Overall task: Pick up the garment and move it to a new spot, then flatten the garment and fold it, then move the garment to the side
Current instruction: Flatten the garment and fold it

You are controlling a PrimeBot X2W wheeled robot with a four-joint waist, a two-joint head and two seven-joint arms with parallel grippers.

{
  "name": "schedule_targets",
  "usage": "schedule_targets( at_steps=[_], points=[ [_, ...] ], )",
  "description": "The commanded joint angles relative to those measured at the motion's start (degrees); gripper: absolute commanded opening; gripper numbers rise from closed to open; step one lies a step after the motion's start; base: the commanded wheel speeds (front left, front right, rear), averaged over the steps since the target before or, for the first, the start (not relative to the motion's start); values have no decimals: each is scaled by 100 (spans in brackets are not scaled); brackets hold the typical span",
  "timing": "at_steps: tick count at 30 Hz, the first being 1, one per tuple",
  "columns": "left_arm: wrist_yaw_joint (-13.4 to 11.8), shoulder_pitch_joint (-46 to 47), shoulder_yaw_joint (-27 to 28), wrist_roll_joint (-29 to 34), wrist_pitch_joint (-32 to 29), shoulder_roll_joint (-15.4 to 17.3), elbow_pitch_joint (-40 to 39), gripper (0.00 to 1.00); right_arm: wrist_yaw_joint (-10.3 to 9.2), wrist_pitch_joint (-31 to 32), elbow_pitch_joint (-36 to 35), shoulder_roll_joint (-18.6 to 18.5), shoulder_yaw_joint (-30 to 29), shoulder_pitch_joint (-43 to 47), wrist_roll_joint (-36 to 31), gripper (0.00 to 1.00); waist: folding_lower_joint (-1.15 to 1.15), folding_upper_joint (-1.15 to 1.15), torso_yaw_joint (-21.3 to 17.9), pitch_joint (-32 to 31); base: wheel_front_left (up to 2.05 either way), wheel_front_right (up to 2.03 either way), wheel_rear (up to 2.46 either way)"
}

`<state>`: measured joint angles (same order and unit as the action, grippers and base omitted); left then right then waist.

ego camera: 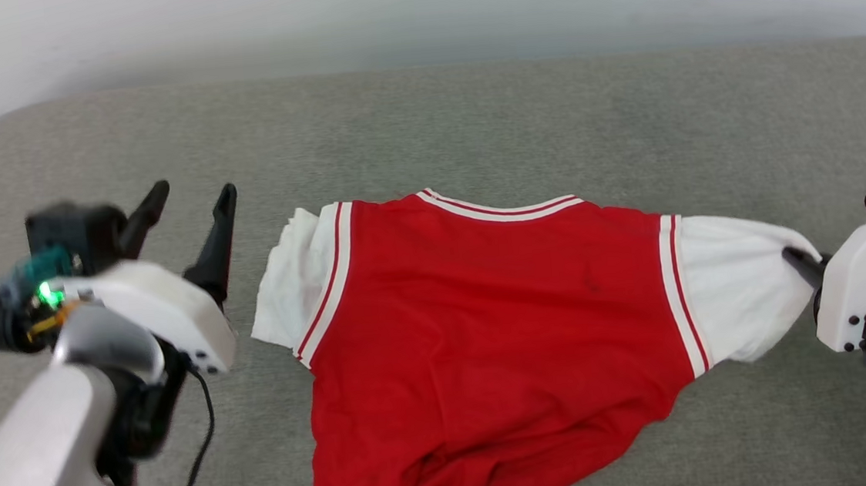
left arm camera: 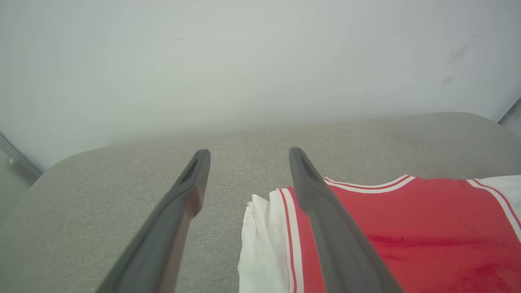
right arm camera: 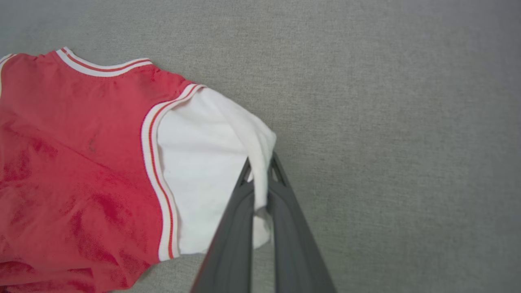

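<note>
The garment [ego camera: 486, 324] is a red T-shirt with white sleeves and striped trim, lying on a grey padded table [ego camera: 469, 116], neckline toward the far side. My right gripper [ego camera: 793, 257] is shut on the cuff of its white right-hand sleeve [right arm camera: 203, 162]; in the right wrist view the cloth is pinched between the fingers [right arm camera: 240, 228]. My left gripper [ego camera: 194, 196] stands open just left of the other white sleeve [ego camera: 289, 285], holding nothing. In the left wrist view that gripper [left arm camera: 248, 156] spreads wide above the table, the garment [left arm camera: 407, 228] beside its right finger. The hem runs out of view below.
A pale wall [ego camera: 414, 5] rises behind the table's rounded far edge. A black cable [ego camera: 195, 462] hangs from my left wrist. Bare grey table lies beyond the neckline and right of the held sleeve [right arm camera: 407, 142].
</note>
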<state>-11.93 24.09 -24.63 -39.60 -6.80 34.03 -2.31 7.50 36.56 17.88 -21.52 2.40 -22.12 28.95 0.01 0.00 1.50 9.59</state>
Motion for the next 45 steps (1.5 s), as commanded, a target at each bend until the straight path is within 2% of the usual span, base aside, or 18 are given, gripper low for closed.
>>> schedule_targets(
  at_steps=[1,6,9,13,20,23,24,25,26,27,33,39,45],
  points=[
    [164,291,-28,-158,-343,80,162,100,-2,-8,-182,17,-18,-18,-66,0,-1,0,-189,130,0,0,0],
    [784,1104,-240,-679,-1668,300,1038,100,-2,13,-710,164,-32,23,-194,0,-1,0,-527,466,0,0,0],
    [1025,1450,-386,-948,-2421,348,1560,100,-2,35,-891,261,-6,35,-198,0,-1,0,-698,656,0,0,0],
    [1195,1770,-521,-1180,-3125,331,2132,100,-2,45,-1011,365,42,38,-142,0,-1,0,-864,882,0,0,0],
    [1301,2115,-694,-1304,-3716,198,2974,100,-2,-7,-1032,418,114,-47,-83,0,-1,0,-996,1180,0,0,0],
    [1305,2157,-851,-1347,-4026,34,3436,100,-2,-28,-1015,416,161,-112,-41,0,-1,0,-1024,1281,0,0,0],
    [1279,2158,-923,-1339,-4174,-18,3585,94,-2,-44,-1005,408,169,-119,-28,0,-1,0,-1030,1299,0,0,0],
    [1254,2147,-985,-1340,-4302,-78,3731,53,-2,-67,-992,400,185,-132,-27,0,-1,0,-1032,1311,0,0,0],
    [1235,2126,-1021,-1401,-4417,-159,3852,36,-2,-77,-973,409,209,-142,-4,0,-1,0,-1036,1317,0,0,0],
    [1236,2113,-1044,-1432,-4470,-246,3933,0,-2,-104,-977,417,237,-171,22,0,-1,0,-1039,1319,0,0,0],
    [1359,2248,-916,-1497,-4003,-505,4171,0,-2,-331,-923,304,331,-303,30,0,-1,0,-948,1136,0,0,0],
    [1482,2727,-761,-1260,-3089,-536,4211,0,-2,-543,-641,178,350,-644,-219,0,-1,0,-739,633,0,0,0],
    [1415,3256,-687,-905,-2088,-705,4282,0,-2,-835,-85,176,384,-1434,-441,0,-1,0,-541,293,0,0,0]
  ],
)
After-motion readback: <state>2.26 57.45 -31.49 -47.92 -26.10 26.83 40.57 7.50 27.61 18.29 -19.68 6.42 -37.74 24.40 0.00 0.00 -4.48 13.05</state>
